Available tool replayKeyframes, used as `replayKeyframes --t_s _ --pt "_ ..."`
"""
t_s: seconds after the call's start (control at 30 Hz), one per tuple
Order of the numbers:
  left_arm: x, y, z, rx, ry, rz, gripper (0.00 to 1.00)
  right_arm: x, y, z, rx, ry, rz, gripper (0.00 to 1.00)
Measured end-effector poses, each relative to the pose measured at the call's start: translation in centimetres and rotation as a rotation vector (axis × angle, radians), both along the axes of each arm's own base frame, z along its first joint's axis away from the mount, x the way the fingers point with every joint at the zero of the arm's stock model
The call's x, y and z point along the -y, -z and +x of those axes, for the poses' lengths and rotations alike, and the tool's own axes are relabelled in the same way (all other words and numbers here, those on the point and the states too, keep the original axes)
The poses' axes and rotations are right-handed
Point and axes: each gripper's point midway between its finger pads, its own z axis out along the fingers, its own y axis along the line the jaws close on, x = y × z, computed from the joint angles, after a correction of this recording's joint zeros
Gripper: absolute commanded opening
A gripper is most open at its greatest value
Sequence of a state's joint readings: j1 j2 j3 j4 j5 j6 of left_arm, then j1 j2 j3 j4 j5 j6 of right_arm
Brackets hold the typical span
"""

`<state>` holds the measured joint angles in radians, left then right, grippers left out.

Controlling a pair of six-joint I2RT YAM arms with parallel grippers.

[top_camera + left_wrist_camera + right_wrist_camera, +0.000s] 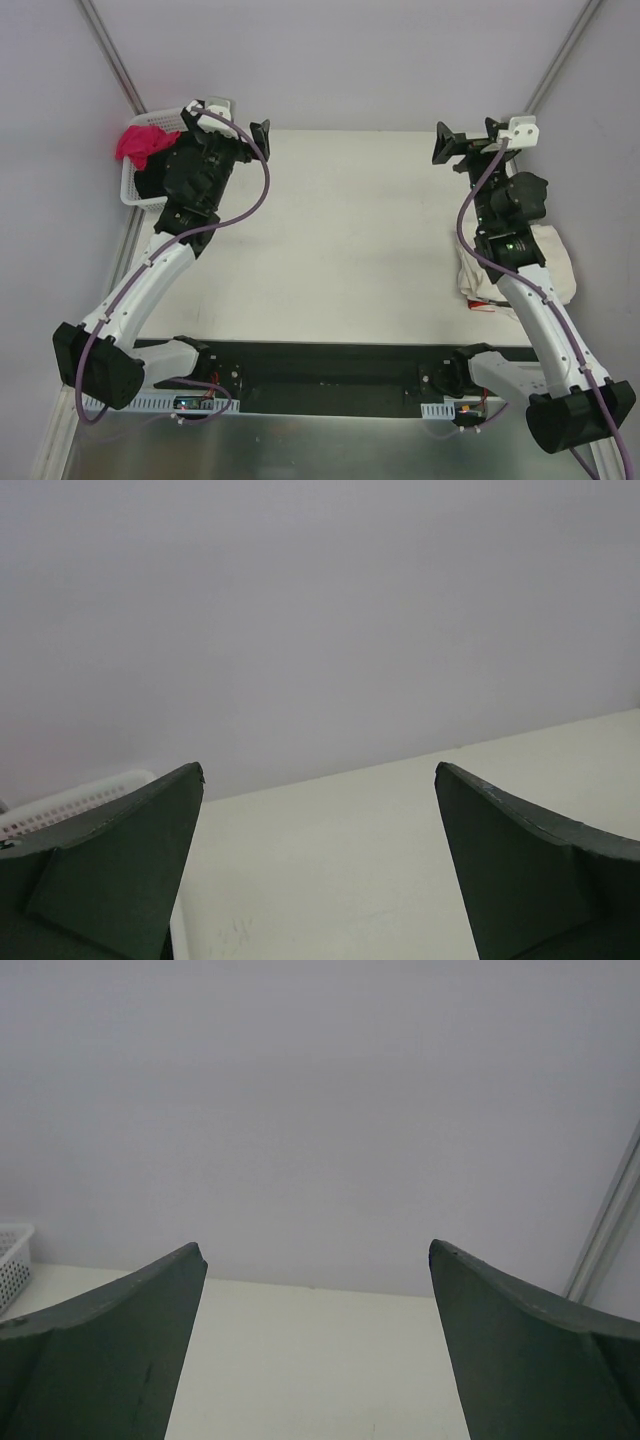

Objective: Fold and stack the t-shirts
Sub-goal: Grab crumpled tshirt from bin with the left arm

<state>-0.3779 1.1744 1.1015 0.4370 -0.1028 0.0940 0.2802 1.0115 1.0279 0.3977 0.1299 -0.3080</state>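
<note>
Bright, even, soft light; faint shadows, sharp focus

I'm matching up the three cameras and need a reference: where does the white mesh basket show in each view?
Top external: the basket is at the table's far left corner, upper left of the picture, with a pink t-shirt in it.
Left wrist: the basket is at the lower left edge.
Right wrist: a sliver of the basket shows at the far left edge.
Shared landmark: the cream table top meeting the pale back wall.
</note>
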Motion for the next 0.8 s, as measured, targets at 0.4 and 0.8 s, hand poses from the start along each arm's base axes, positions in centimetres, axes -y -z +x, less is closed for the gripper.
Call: replayKeyframes --t_s 0.4,0.8 --pt "-5.0 -2.8 9.9 -0.027 -0.275 0.081 0.99 0.5 -1.1 -1.8 0.056 -0.004 0.045 0.96" --pt "-21.2 11.0 20.5 -0.504 -0.549 -0.084 0.99 1.5 0.6 -4.4 0.007 0.008 0.085 0.96"
